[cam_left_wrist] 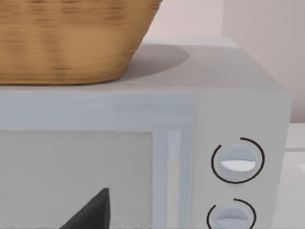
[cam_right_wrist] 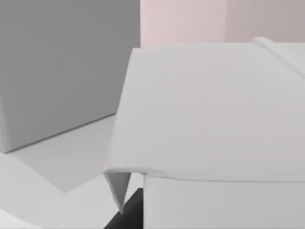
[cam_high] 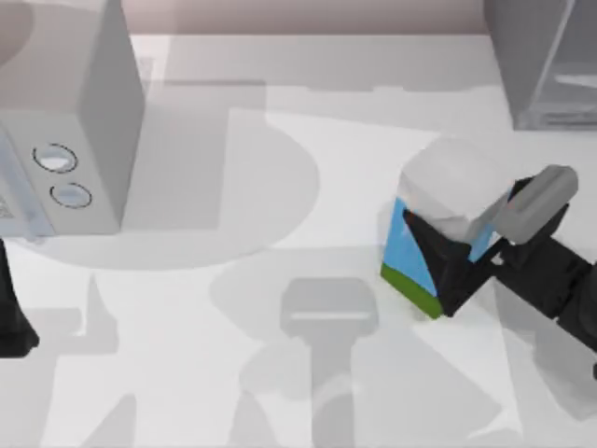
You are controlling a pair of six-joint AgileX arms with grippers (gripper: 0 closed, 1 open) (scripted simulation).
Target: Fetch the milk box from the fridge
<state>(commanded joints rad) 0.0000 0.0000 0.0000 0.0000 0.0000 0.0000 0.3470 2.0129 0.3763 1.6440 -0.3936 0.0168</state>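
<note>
White-topped, blue-sided milk box (cam_high: 438,224) with green bottom band sits clamped in right tool (cam_high: 490,245) above white table (cam_high: 280,373) at four o'clock, already clear of dark grey fridge (cam_high: 536,56) at one o'clock; set-down remains, judging so; left arm parked at nine o'clock.

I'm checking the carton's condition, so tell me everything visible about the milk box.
The milk box is a small rectangular carton, seemingly cardboard, with a white top, light blue side and green bottom band. It sits tilted at the table's right side, out of the fridge and below it in the top view. The right end effector is against its right side; whether it rests on the table is unclear.
</note>
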